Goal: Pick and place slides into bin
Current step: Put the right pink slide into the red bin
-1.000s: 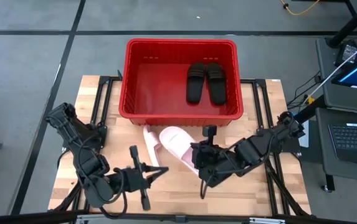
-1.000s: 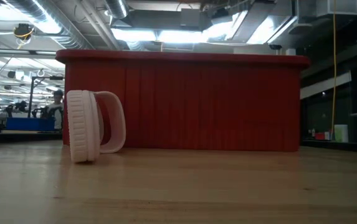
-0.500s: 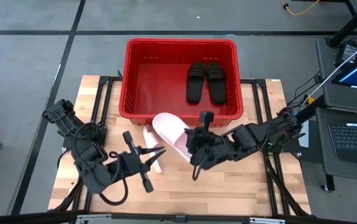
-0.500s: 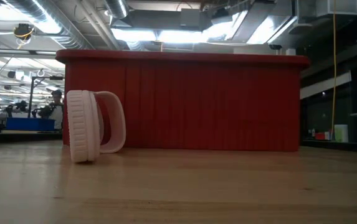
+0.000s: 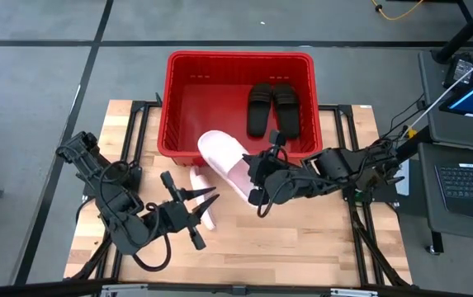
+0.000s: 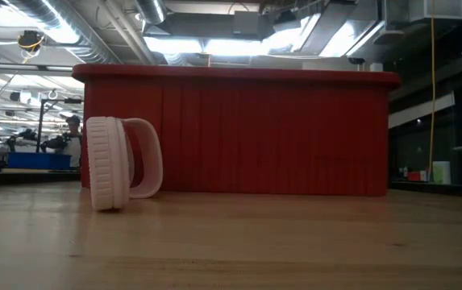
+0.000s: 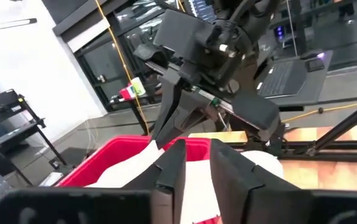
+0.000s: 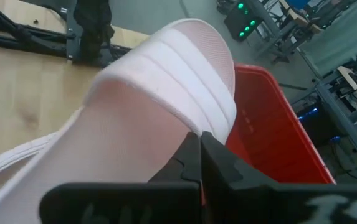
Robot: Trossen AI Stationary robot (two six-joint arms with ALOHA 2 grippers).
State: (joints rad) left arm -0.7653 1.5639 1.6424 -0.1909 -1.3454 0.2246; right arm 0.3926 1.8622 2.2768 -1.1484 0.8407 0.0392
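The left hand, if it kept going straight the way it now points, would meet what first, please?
Probably the right gripper with the pink slide it holds.

black jointed arms (image 5: 120, 206), looped cables

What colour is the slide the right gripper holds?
Pale pink slide, held by the right gripper; clearest in the high view.

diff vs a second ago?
The right gripper, shut on one pink slide, carried it higher, to the bin's front rim. The left gripper moved toward the other pink slide on its edge, fingers spreading. Black slides and bin unchanged.
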